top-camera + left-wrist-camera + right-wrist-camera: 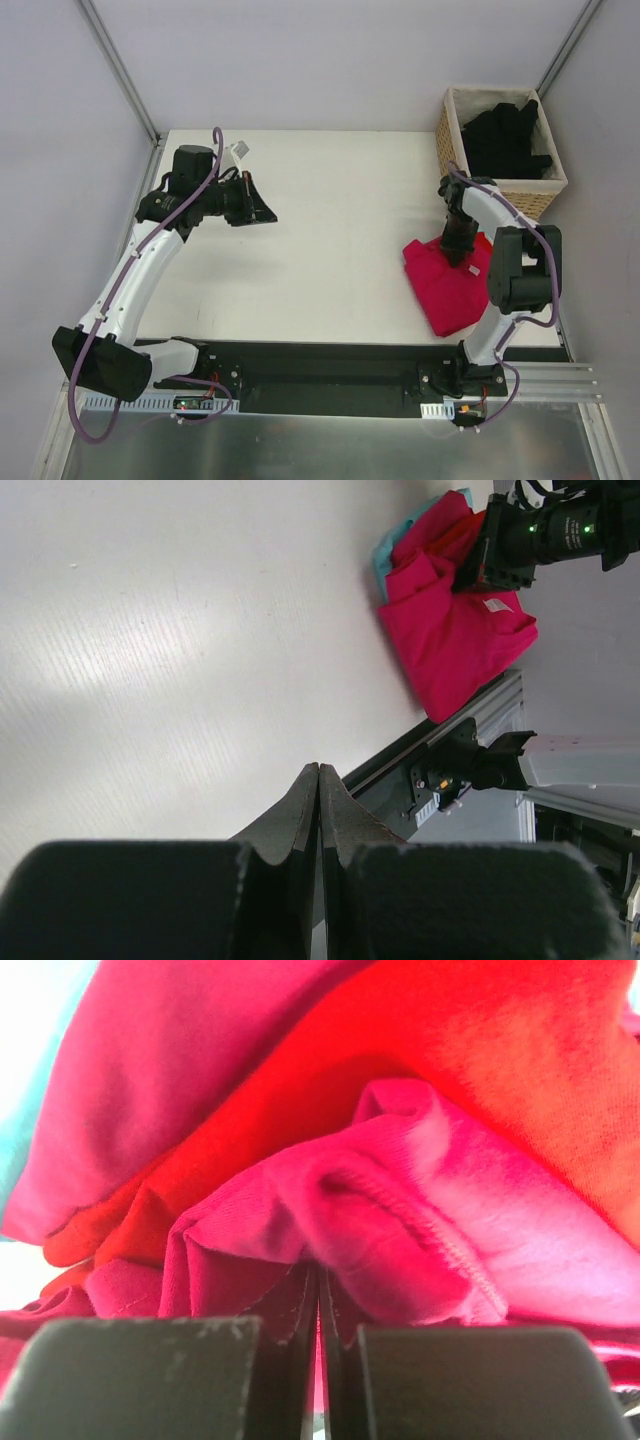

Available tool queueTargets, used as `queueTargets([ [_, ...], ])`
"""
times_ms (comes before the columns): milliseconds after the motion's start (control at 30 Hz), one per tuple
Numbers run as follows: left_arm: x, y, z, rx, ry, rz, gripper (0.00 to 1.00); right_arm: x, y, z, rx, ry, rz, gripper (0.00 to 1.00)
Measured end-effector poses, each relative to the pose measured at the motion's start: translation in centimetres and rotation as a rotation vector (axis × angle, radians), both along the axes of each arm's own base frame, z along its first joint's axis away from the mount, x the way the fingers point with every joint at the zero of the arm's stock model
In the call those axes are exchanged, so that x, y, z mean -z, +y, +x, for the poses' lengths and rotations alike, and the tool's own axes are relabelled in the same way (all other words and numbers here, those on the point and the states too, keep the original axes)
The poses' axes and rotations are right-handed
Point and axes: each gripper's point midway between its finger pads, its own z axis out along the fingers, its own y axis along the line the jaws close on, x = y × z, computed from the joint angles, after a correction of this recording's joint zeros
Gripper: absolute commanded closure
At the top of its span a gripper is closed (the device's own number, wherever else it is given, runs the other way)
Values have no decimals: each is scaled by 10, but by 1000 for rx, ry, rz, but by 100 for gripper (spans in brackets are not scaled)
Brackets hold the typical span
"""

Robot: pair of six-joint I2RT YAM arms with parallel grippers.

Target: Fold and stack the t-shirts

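My right gripper (318, 1272): jaws pressed together, pinching a magenta t-shirt (400, 1220) fold | table (330, 250): pile near right, red t-shirt (480, 1060) in it | basket (548, 192) far right: black t-shirts (505, 135) not yet folded, so I judge most work left | left gripper (318, 775): jaws together, empty

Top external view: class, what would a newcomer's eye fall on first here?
The magenta-pink t-shirt lies bunched at the right near side of the table, with the right end effector closed and down against it. Behind it, a wicker basket in the far right corner holds black t-shirts. The left end effector is shut above the table's far left.
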Motion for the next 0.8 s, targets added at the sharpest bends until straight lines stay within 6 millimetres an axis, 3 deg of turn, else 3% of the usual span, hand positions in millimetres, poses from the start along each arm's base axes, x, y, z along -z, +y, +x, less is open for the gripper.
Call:
queueTargets([
  [133,0,1,-2,-1,-1,1,100,-1,-35,-1,64,7,-40,99],
  [267,-2,2,-5,-1,-1,0,100,-5,-54,-6,68,37,-78,99],
  [567,0,3,-9,-2,14,5,100,-8,-79,-6,35,106,-98,99],
  [800,1,3,-6,-6,19,12,100,-10,-85,-9,-9,119,-113,99],
])
